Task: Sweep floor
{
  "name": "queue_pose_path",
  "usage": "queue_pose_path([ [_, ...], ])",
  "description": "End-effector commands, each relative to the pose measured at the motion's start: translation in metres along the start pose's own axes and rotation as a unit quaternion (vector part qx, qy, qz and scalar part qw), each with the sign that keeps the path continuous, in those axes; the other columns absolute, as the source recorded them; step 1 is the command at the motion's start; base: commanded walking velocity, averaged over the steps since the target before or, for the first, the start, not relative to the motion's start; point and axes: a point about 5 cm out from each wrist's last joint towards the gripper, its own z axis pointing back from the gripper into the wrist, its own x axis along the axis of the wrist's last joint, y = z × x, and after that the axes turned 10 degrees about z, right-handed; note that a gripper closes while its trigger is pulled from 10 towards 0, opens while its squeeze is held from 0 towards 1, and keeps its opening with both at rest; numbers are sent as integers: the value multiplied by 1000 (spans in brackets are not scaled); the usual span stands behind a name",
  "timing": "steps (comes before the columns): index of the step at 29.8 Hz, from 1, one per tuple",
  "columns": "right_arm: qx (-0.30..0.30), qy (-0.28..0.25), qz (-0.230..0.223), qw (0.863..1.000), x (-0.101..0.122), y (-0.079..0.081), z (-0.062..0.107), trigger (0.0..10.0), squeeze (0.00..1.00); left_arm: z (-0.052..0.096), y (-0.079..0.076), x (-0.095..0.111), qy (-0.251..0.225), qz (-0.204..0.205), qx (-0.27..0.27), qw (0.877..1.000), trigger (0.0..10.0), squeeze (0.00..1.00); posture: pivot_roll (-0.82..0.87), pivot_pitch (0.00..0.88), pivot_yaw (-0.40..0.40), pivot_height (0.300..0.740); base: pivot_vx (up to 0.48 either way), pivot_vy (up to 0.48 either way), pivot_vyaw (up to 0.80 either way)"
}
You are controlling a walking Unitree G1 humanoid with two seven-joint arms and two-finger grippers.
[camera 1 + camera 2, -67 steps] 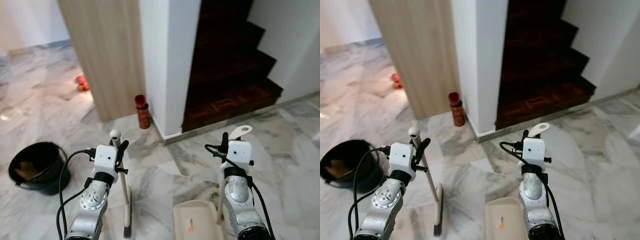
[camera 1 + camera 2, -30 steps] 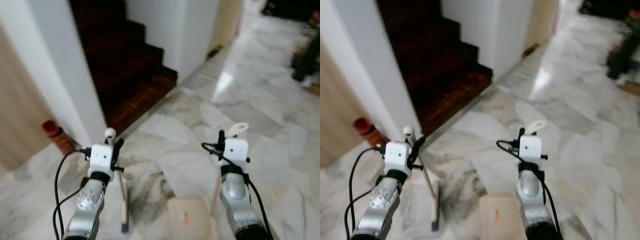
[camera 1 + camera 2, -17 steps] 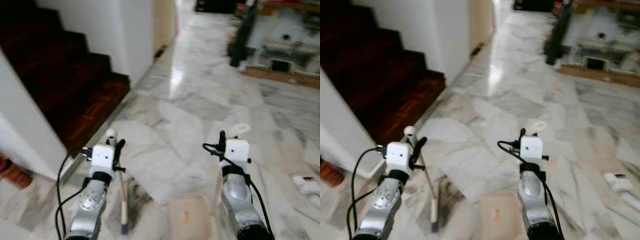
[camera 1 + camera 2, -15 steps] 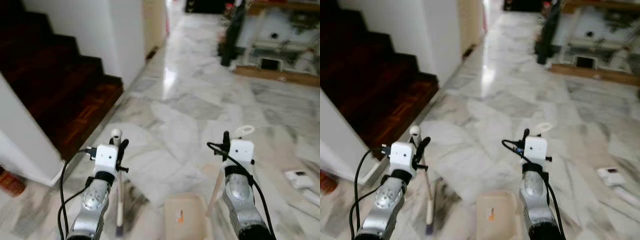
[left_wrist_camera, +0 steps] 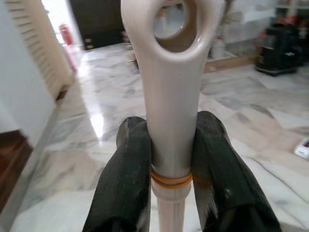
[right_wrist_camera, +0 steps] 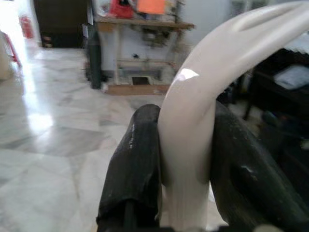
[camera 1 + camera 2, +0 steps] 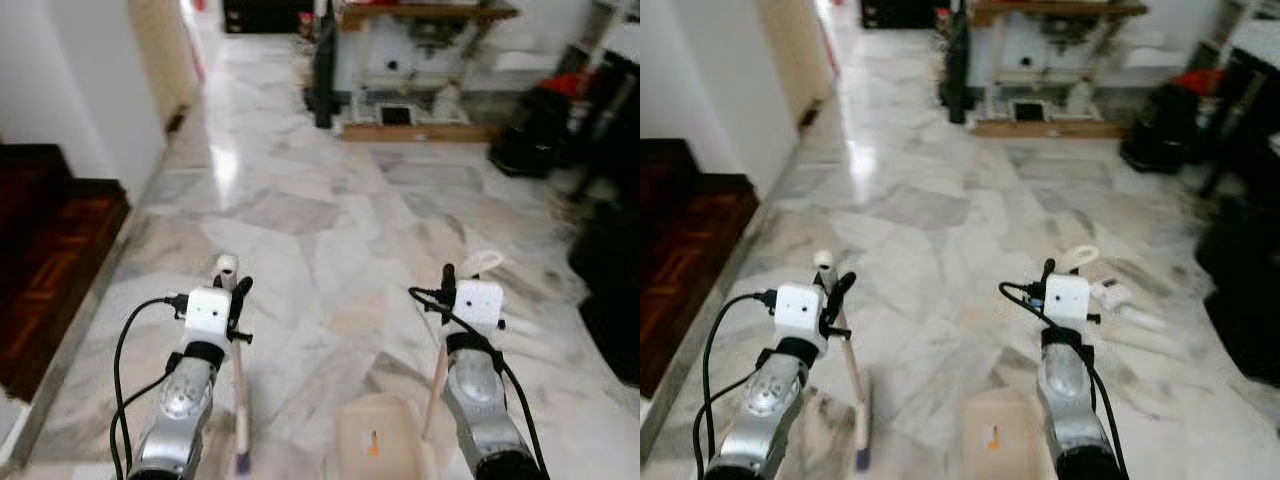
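My left gripper (image 7: 238, 298) is shut on the cream handle of a broom (image 7: 239, 380), whose bristle end (image 7: 240, 458) rests on the marble floor low in the view. In the left wrist view both black fingers (image 5: 131, 166) clamp the handle (image 5: 172, 96) just below its hanging hole. My right gripper (image 7: 450, 284) is shut on the curved cream handle (image 7: 481, 263) of a dustpan. Its beige pan (image 7: 375, 440) lies on the floor between my arms. In the right wrist view the handle (image 6: 190, 130) sits tight between the fingers (image 6: 135, 159).
Dark wooden stairs (image 7: 45, 260) and a white wall (image 7: 70, 80) lie to the left. A wooden table (image 7: 420, 30) with clutter stands at the far end. Black objects (image 7: 610, 250) crowd the right side. A small white item (image 7: 1110, 294) lies on the marble floor (image 7: 320, 210).
The camera has swung to the right: the stairs slid to the left edge and the long marble hall came into view. Both grippers keep the same hold.
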Motion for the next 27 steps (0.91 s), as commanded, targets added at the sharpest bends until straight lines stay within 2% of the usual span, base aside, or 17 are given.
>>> queue_pose_path([
  [1, -8, -16, -3, 1000, 7, -3, -5, 10000, 0, -3, -2, 6, -16, -4, -5, 1000, 10000, 0, 90, 4, 42, 740, 0, 0, -800],
  [22, -8, -19, -4, 1000, 9, -4, -5, 10000, 0, -3, -1, 6, -18, 4, -2, 1000, 10000, 0, 77, 21, 36, 740, 0, 0, -800],
  [27, -11, -27, -3, 1000, 11, -3, -5, 10000, 0, -3, 0, 7, -18, 13, -6, 1000, 10000, 0, 66, 20, 43, 740, 0, 0, -210],
])
